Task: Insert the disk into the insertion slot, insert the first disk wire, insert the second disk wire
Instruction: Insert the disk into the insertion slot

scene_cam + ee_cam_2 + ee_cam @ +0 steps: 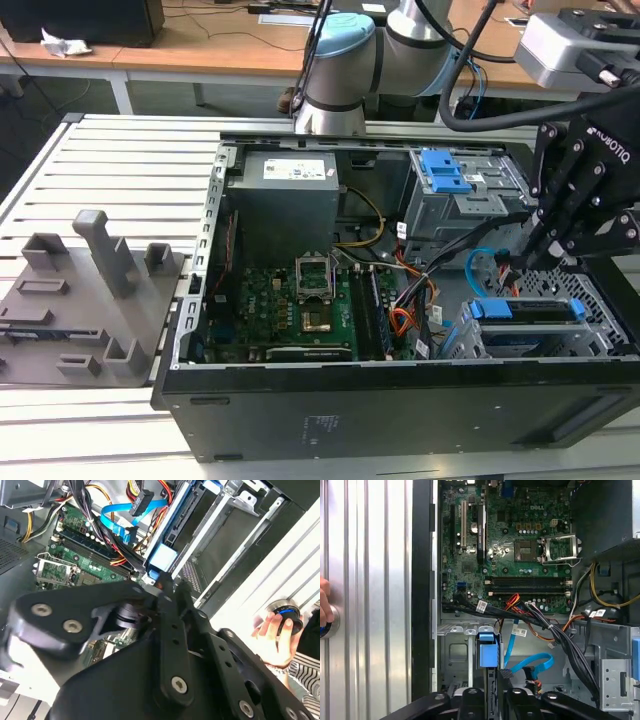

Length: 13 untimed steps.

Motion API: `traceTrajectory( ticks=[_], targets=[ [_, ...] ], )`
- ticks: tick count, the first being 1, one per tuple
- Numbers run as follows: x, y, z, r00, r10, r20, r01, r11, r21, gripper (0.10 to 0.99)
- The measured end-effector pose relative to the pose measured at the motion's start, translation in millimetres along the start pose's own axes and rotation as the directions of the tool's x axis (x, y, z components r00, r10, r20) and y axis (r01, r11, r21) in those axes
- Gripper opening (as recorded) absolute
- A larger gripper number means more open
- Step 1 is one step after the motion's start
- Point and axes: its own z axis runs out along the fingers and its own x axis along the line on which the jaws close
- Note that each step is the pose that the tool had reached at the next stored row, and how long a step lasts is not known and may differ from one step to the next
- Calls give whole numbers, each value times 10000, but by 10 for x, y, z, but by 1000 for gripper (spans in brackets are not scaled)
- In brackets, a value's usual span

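Motherboard [520, 545] came up green, the flat data cable [532, 662] bright blue, the disk tab [487, 652] blue as well. Tower case [400, 400] was black, the table [370, 580] silver and ribbed in long stripes, the drive cage [470, 205] grey.

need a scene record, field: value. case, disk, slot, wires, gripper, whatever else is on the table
case: open, lying on the slatted table
disk: in a blue carrier, sitting in the slot
gripper: just above the disk, next to the blue wire
blue wire: loose loop by the disk; plugged in or not, cannot tell
cage: taller, blue tab, beside the slot
hand: on a button on the table
fixture: grey, at the exterior view's left
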Motion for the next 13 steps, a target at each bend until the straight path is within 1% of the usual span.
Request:
traceTrajectory(
  ticks=[2, 8, 10, 12, 13],
  targets=[
    [0, 0, 0, 10000, 0, 0, 0, 10000, 0, 106],
    [0, 0, 2, 10000, 0, 0, 0, 10000, 0, 106],
    [-4, -34, 2, 10000, 1, 2, -1, 10000, -2, 106],
    [-20, -136, 0, 10000, -1, 2, 1, 10000, -23, 106],
    [-21, -150, 35, 10000, 1, 0, -1, 10000, -30, 106]
  ],
)
